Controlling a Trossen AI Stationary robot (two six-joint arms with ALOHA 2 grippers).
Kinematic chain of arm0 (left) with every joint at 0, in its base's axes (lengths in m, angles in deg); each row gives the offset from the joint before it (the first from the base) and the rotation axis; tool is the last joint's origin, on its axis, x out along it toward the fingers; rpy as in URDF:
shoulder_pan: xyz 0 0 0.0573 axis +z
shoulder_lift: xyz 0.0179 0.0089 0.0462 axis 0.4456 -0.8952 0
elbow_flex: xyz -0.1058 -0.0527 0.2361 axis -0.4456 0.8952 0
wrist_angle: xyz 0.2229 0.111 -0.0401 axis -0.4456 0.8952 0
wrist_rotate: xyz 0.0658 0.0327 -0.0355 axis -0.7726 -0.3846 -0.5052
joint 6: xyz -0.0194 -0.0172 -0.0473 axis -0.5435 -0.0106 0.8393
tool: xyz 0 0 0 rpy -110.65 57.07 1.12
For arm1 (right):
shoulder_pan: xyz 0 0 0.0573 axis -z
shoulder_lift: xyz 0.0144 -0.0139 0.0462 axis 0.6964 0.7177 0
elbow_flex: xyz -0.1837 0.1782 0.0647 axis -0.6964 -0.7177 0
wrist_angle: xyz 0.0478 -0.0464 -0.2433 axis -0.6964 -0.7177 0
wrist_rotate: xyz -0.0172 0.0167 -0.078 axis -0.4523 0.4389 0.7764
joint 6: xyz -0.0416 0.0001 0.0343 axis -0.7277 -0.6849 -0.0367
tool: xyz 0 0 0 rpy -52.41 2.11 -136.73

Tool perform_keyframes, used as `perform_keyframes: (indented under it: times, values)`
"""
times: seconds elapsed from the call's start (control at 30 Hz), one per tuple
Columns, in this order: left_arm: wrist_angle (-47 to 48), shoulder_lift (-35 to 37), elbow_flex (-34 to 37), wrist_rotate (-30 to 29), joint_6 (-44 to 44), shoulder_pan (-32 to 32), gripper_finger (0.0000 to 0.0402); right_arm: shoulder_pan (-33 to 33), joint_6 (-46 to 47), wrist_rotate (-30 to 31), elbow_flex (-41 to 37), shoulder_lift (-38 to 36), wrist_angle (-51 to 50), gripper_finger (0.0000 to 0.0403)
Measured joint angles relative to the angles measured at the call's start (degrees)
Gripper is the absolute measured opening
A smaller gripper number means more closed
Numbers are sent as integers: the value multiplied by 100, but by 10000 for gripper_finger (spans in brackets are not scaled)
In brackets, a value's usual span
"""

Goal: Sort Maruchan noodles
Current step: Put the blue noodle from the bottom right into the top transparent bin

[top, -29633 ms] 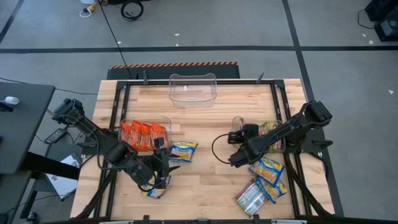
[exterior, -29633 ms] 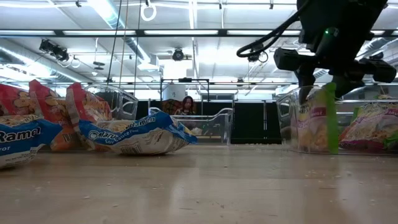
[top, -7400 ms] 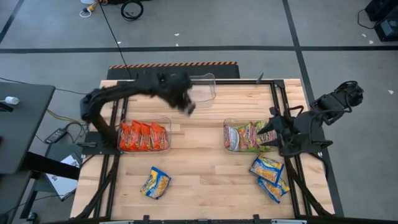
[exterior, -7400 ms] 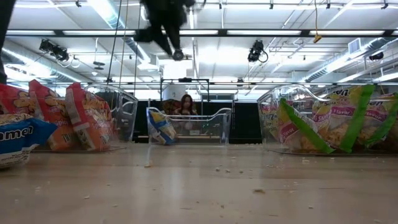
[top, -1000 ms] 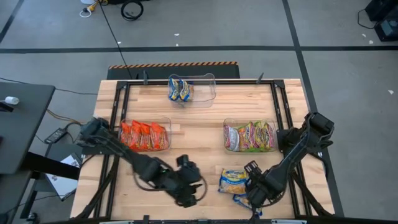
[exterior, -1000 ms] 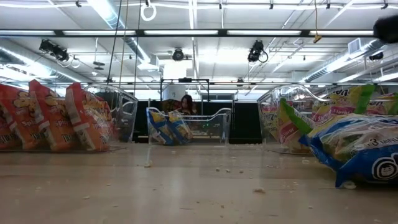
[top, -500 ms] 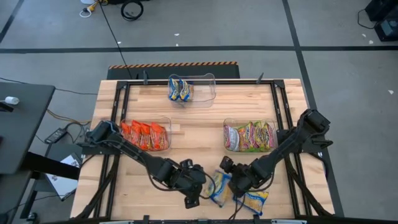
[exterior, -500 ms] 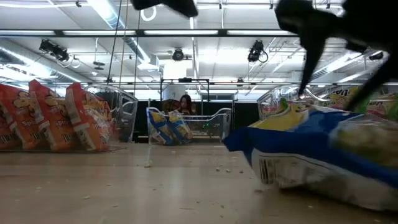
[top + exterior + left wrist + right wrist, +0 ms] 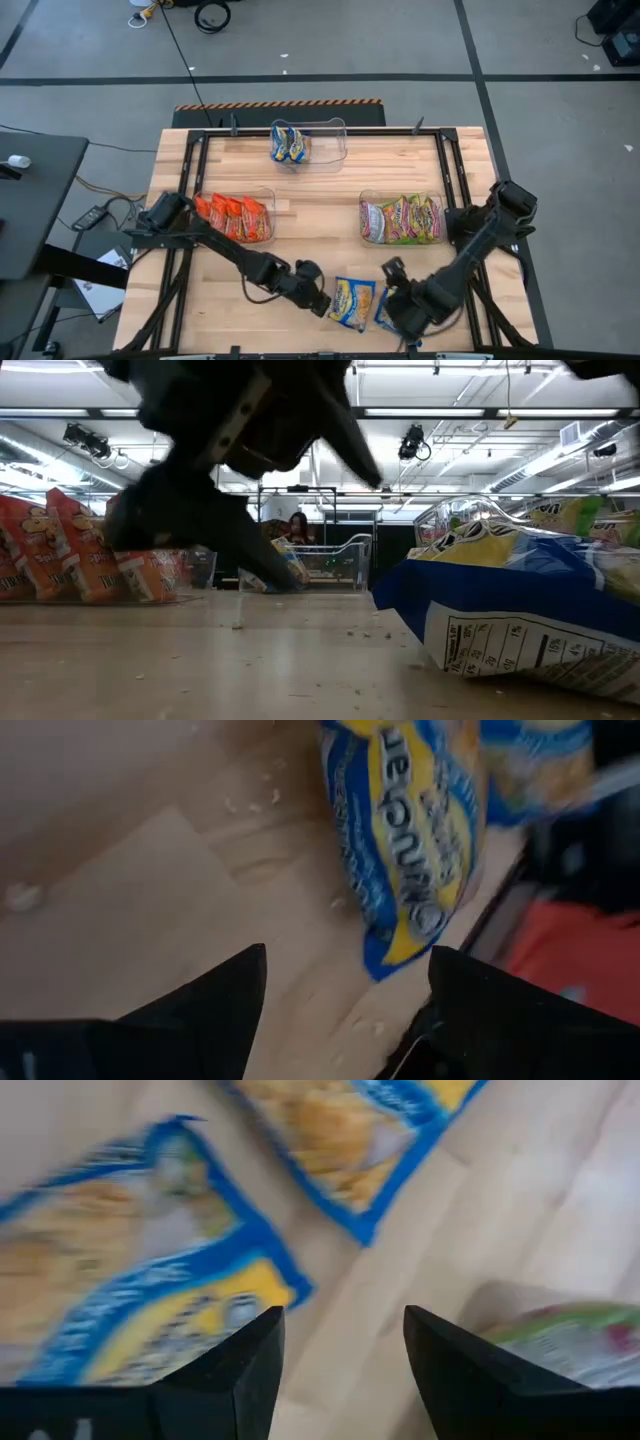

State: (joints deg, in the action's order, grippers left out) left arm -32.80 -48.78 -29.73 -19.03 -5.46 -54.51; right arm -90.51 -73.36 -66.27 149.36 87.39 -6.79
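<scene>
Maruchan noodles: small flat rectangular plastic packets, sorted by colour. One blue-and-yellow packet [image 9: 352,301] lies flat on the wooden tabletop [image 9: 320,225], just ahead of the left gripper [image 9: 322,303], whose jaws are spread wide with nothing between them; in the left wrist view the same packet [image 9: 405,840] is seen just beyond the fingertips [image 9: 250,965]. A second blue-and-yellow packet [image 9: 385,313] lies beside the first, close under the right gripper [image 9: 392,275], whose jaws are also spread and empty. Orange-red packets [image 9: 232,218] are stood in a clear plastic bin [image 9: 268,195], silver-white packets with green and pink print [image 9: 402,218] in a second clear bin [image 9: 362,200], and blue-and-yellow packets [image 9: 290,144] in the far clear bin [image 9: 335,140].

Each packet is judged light, with a slick, crinkling film over a brittle noodle block; crumbs [image 9: 360,632] are scattered on the tabletop. A hold across the short width, at mid-length, is judged best, the jaws being closed gently so that the block is not crushed and the film does not slip.
</scene>
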Motion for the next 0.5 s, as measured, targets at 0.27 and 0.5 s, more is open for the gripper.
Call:
perform_keyframes:
  times: [0.27,0.5]
  values:
    - [-1683,-38,693,-616,174,115,282,-664,915,-59,0,0,-70,212]
    - [-2450,-568,544,-574,183,165,282,-760,1226,-84,0,0,-344,212]
